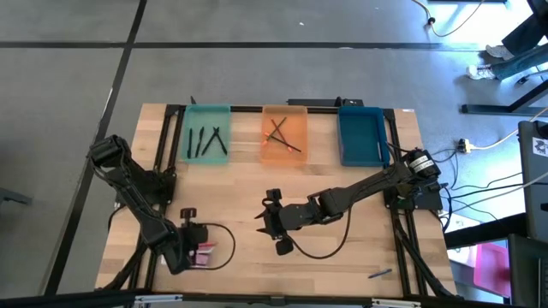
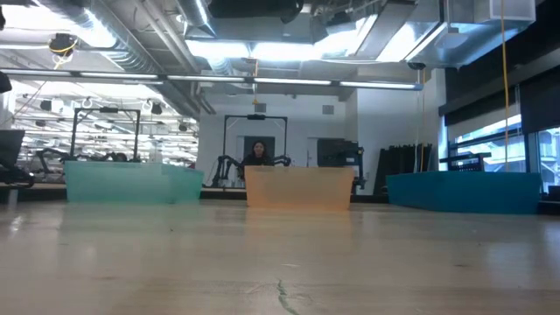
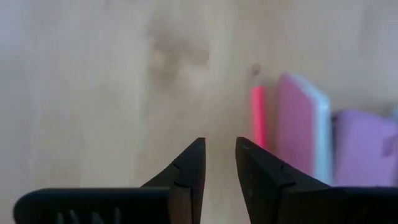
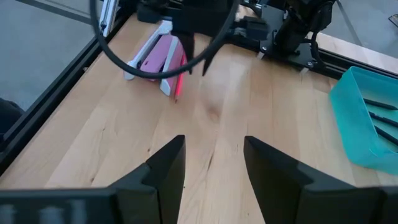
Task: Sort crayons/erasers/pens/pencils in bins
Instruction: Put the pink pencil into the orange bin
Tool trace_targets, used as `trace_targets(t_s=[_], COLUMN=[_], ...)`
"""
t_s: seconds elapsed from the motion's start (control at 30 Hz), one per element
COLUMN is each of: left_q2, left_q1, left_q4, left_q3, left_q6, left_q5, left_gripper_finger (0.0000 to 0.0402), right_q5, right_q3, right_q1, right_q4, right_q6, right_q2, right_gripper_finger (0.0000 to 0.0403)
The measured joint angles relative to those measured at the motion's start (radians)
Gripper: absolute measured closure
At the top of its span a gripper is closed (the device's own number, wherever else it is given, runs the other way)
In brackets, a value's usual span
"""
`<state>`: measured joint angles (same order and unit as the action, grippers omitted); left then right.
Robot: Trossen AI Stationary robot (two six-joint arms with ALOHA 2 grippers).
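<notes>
- Wooden counter (image 1: 342, 197) is carrying three bins along its far edge: a teal bin (image 1: 208, 134), an orange bin (image 1: 284, 133) and a blue bin (image 1: 360, 135).
- Left claw (image 1: 199, 248) is hovering low over the counter's near left corner, its fingers (image 3: 186, 180) standing slightly apart and gripping nothing.
- Pink erasers (image 3: 301, 134) are lying flat on the wood just beside the left claw's tips, with a slim red pencil (image 3: 258, 118) lying along their nearer edge.
- Right claw (image 1: 276, 224) is hanging over the middle of the counter, pointing toward the left claw; its fingers (image 4: 165, 171) are parted and empty.
- Black pens (image 1: 205, 141) are resting inside the teal bin, well apart from both claws.
- Crossed dark sticks (image 1: 281, 135) are lying in the orange bin, straight beyond the right claw.
- Small blue item (image 1: 380, 274) is lying near the counter's front right edge; its kind cannot be told.
</notes>
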<state>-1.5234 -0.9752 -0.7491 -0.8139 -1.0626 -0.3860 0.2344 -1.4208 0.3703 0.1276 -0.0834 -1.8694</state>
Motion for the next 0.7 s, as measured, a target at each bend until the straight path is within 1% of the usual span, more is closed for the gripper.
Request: trace_targets(t_s=[0.1, 0.33, 0.7], left_q2=[0.0, -0.001, -0.002], left_q1=[0.0, -0.008, -0.034], left_q4=[-0.035, -0.014, -0.003], left_q3=[0.0, -0.001, -0.001], left_q6=[-0.008, -0.005, -0.028], left_q5=[0.009, 0.052, 0.055], left_gripper_finger=[0.0319, 0.0319, 0.0319], right_q5=[0.0, 0.0, 0.0], right_q3=[0.0, 0.0, 0.0], right_q1=[0.0, 0.0, 0.0], right_q4=[0.0, 0.0, 0.0], right_q6=[0.0, 0.0, 0.0], right_q2=[0.0, 0.0, 0.0], right_gripper_finger=[0.0234, 0.0234, 0.0234])
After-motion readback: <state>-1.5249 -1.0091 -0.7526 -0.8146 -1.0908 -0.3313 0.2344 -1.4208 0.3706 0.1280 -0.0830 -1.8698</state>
